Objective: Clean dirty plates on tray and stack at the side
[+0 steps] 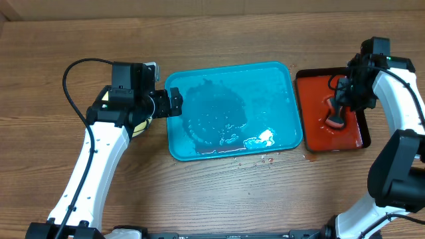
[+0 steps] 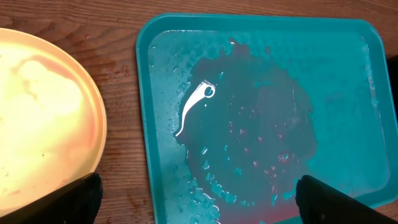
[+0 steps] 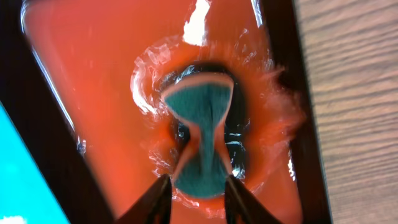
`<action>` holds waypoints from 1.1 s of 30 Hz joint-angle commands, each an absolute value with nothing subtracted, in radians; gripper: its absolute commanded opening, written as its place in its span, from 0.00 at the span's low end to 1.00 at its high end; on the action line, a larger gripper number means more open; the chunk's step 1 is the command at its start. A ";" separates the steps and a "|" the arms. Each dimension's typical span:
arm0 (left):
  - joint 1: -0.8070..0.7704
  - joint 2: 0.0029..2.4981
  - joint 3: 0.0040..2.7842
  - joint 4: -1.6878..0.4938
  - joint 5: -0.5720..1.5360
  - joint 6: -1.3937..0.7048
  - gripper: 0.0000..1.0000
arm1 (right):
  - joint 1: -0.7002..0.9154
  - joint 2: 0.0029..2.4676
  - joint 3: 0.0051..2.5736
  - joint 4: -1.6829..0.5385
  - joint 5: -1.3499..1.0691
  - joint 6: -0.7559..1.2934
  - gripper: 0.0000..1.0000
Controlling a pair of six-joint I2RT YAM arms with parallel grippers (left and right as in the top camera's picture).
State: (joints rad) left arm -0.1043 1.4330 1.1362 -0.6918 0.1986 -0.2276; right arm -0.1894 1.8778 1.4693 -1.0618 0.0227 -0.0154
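The turquoise tray [image 1: 265, 86] lies mid-table with no plate on it, only reddish water and droplets; it fills the left wrist view [image 2: 323, 74]. A pale yellow plate [image 2: 43, 118] with faint red smears sits on the wood left of the tray; overhead only a sliver of it [image 1: 141, 126] shows under the left arm. I cannot tell if other plates lie under it. My left gripper [image 1: 169, 103] is open and empty over the tray's left edge [image 2: 199, 208]. My right gripper [image 1: 339, 106] is opening over a teal sponge [image 3: 199, 118] in the wet red tray.
The smaller red tray [image 1: 345, 136] with a dark rim stands right of the turquoise tray and holds shallow water [image 3: 93, 74]. Reddish droplets [image 1: 259, 161] lie on the wood in front of the turquoise tray.
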 commanded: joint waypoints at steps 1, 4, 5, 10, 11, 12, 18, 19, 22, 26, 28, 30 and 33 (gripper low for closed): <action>-0.107 1.439 1.149 -0.691 0.203 -0.205 1.00 | -0.190 1.853 1.530 -1.119 -0.035 -0.026 0.35; -0.107 1.439 1.149 -0.692 0.203 -0.205 1.00 | -0.190 1.835 1.630 -1.220 -0.085 -0.027 0.50; -0.107 1.439 1.149 -0.691 0.203 -0.205 1.00 | -0.190 1.824 1.668 -1.253 -0.104 -0.027 0.58; -0.107 1.439 1.149 -0.691 0.203 -0.205 1.00 | -0.182 1.725 1.921 -1.446 -0.215 -0.027 1.00; -0.107 1.439 1.149 -0.691 0.203 -0.205 1.00 | -0.178 1.697 1.974 -1.485 -0.227 -0.028 1.00; -0.107 1.439 1.149 -0.691 0.203 -0.205 1.00 | -0.173 1.641 2.070 -1.554 -0.237 -0.027 1.00; -0.107 1.439 1.149 -0.691 0.203 -0.205 1.00 | -0.173 1.461 2.243 -1.683 -0.274 -0.027 1.00; -0.107 1.439 1.149 -0.691 0.203 -0.205 1.00 | -0.173 1.433 2.244 -1.675 -0.274 -0.027 1.00; -0.107 1.439 1.149 -0.691 0.203 -0.205 1.00 | -0.173 1.346 2.244 -1.672 -0.274 -0.027 1.00; -0.107 1.439 1.149 -0.692 0.203 -0.205 1.00 | -0.173 1.255 2.244 -1.694 -0.274 -0.027 1.00; -0.107 1.439 1.149 -0.691 0.203 -0.205 1.00 | -0.173 1.225 2.244 -1.694 -0.266 -0.027 1.00; -0.107 1.439 1.149 -0.691 0.203 -0.205 1.00 | -0.173 1.192 2.244 -1.693 -0.260 -0.027 1.00; -0.107 1.439 1.149 -0.691 0.203 -0.205 1.00 | -0.171 1.161 2.224 -1.689 -0.249 -0.027 1.00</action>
State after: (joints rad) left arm -0.1043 1.4330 1.1362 -0.6914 0.1986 -0.2276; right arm -0.1761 1.1881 2.2444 -1.6958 -0.2600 -0.0261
